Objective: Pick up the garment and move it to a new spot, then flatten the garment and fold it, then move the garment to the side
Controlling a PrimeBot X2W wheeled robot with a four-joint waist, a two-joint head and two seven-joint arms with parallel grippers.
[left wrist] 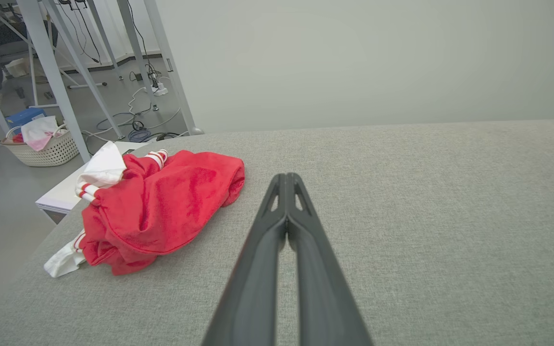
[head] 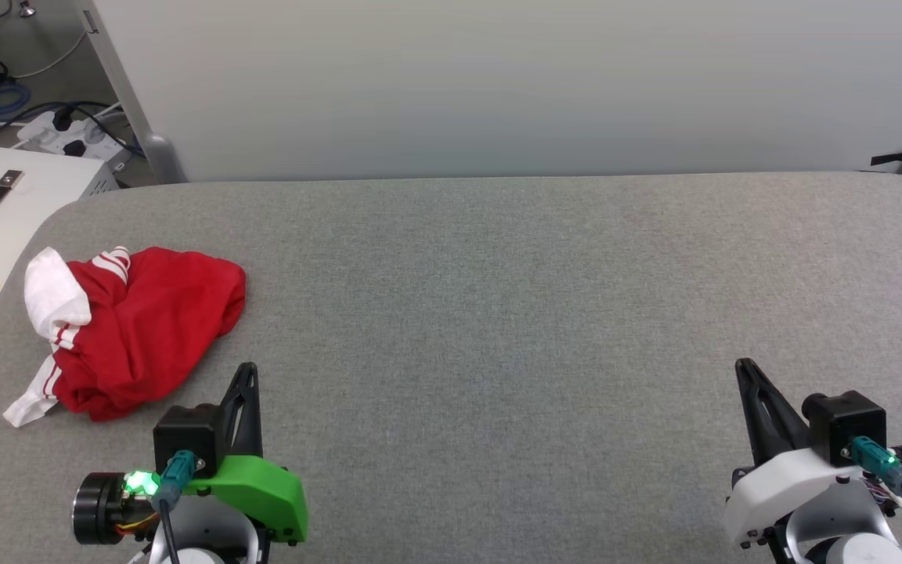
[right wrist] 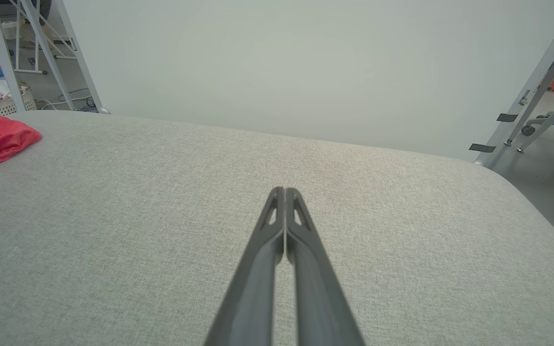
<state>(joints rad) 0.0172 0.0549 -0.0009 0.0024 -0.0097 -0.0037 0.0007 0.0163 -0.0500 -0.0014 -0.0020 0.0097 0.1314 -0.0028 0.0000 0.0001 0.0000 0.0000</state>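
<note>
A crumpled red jersey T-shirt with white striped sleeves [head: 134, 329] lies at the grey fabric table's [head: 498, 313] left edge. The left gripper [head: 247, 368] and right gripper [head: 745, 364] are both closed and empty. A careless grab could push the shirt off that edge; open table stretches rightward.

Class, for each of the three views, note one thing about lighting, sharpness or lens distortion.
Head view: soft, even light, only a faint shadow beside the garment on the table. Left wrist view: the left gripper looks softer toward the bottom edge. Right wrist view: wide-angle stretch makes the right gripper loom large.
</note>
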